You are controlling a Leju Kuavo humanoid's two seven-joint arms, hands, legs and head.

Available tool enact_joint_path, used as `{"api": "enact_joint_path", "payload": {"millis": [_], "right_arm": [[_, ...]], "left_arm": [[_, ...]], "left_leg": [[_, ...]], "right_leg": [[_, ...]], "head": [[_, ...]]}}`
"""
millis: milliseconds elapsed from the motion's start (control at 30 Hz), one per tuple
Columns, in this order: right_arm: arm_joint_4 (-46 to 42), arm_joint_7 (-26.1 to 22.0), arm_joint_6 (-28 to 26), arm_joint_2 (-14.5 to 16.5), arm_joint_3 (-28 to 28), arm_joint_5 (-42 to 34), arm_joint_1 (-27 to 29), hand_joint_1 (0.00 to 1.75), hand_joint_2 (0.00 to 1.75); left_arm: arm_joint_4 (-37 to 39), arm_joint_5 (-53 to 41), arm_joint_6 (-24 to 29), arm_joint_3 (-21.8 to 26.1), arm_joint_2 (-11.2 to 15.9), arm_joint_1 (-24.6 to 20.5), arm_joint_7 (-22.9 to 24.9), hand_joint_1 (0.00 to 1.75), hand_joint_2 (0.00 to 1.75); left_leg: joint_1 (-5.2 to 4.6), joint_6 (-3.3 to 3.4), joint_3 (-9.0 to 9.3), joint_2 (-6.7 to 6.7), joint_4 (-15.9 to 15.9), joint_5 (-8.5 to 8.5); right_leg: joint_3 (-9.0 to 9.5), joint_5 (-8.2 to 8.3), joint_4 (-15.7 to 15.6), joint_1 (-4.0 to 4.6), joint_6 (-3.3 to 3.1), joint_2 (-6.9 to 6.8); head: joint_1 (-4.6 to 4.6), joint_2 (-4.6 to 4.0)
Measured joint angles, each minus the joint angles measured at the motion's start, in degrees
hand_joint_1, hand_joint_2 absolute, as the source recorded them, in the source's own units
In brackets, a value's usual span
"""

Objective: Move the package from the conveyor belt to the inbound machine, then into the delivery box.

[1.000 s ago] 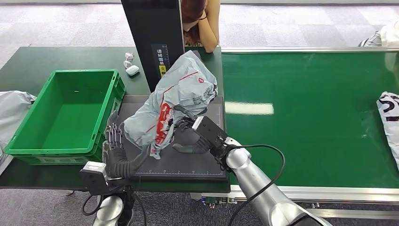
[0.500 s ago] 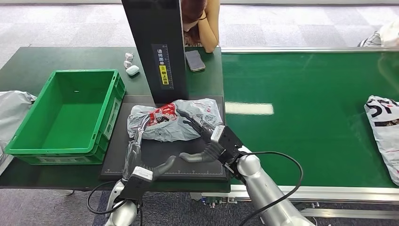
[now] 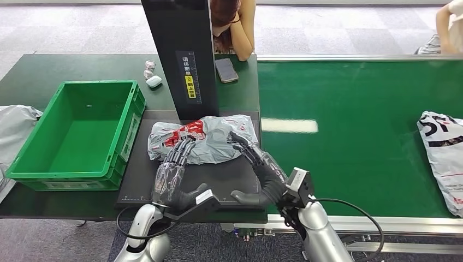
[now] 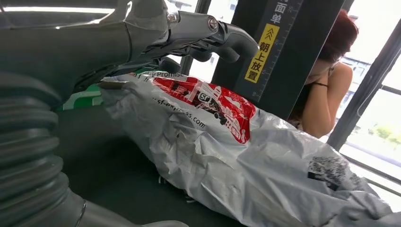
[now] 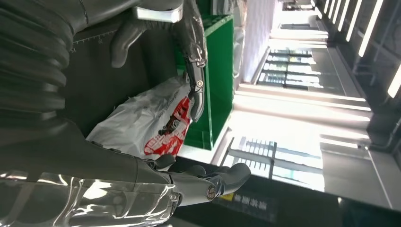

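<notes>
A grey plastic package (image 3: pixel 210 139) with red print lies flat on the black platform (image 3: pixel 213 183) of the inbound machine, below its black upright column (image 3: pixel 183 54). My left hand (image 3: pixel 173 176) is open, its fingertips (image 3: pixel 184 146) at the package's near left edge. My right hand (image 3: pixel 261 170) is open too, fingers spread at the package's near right side. The left wrist view has the package (image 4: pixel 246 156) close up under my left fingers (image 4: pixel 208 33). In the right wrist view the package (image 5: pixel 151 123) lies between both hands. The green delivery box (image 3: pixel 79 131) stands left of the platform.
The green conveyor belt (image 3: pixel 355 136) runs on the right, with another package (image 3: pixel 445 155) at its right edge. A phone (image 3: pixel 225 70) and small white items (image 3: pixel 153 81) lie on the dark table behind. A person (image 3: pixel 235 24) leans on the table's far side. A grey bag (image 3: pixel 13 128) lies far left.
A second ago both hands held the package upright; it was then laid flat on the platform, and both hands have since let go and drawn back toward me. The belt's package moved left.
</notes>
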Motion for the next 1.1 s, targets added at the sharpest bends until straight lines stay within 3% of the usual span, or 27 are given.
{"api": "enact_joint_path", "payload": {"millis": [200, 433, 567, 667, 800, 1100], "right_arm": [[-5.3, 0.7, 0.6, -0.4, -3.7, 0.4, 3.1, 0.0, 1.75], [-6.9, 0.2, 6.1, -0.7, -6.5, -0.3, 6.7, 0.0, 1.75], [-7.1, 0.0, 7.8, -0.7, -7.2, 0.2, 8.9, 0.0, 1.75], [-7.1, -0.3, 8.6, -0.6, -7.8, 0.4, 9.7, 0.0, 1.75], [-7.2, -0.4, 8.9, 0.0, -8.7, 0.8, 10.4, 0.0, 1.75], [-9.4, 1.4, 9.8, 1.2, -11.1, 0.3, 12.6, 0.0, 1.75]], "left_arm": [[3.7, -2.8, -1.0, 0.0, 0.0, -3.9, 2.2, 0.0, 1.75], [10.4, -12.9, -4.3, 0.2, 0.2, -11.5, 13.5, 0.0, 1.75], [16.2, -16.6, -13.8, 0.6, 0.4, -15.8, 19.0, 0.0, 1.75], [21.1, -17.9, -19.8, 0.8, 0.4, -19.6, 20.4, 0.05, 1.75], [27.0, -18.0, -21.4, 1.1, 0.4, -23.5, 20.4, 1.75, 1.75], [32.0, -17.2, -17.3, 1.6, 0.4, -25.0, 18.7, 1.75, 1.75]], "left_leg": [[0.0, 0.0, 0.01, 0.04, 0.0, 0.03], [0.0, 0.03, 0.01, -0.01, 0.0, 0.07], [0.0, 0.03, 0.0, -0.02, 0.0, 0.07], [0.0, 0.03, 0.09, -0.13, 0.0, 0.06], [-0.02, -0.03, 0.49, -0.14, 0.0, 0.0], [-0.02, -0.12, 0.6, -0.12, 0.0, 0.14]], "right_leg": [[-0.01, 0.03, 0.0, 0.0, 0.0, 0.02], [0.03, 0.06, 0.0, 0.01, 0.04, -0.02], [0.04, 0.06, 0.0, 0.01, 0.04, -0.01], [0.2, 0.01, 0.0, 0.01, 0.03, -0.16], [0.58, -0.06, 0.0, 0.01, 0.01, -0.19], [0.63, 0.03, 0.1, 0.02, -0.05, -0.15]], "head": [[-0.01, 0.0], [0.0, 0.0], [-0.01, 0.0], [0.01, 0.0], [0.01, 0.0], [0.0, 0.0]]}}
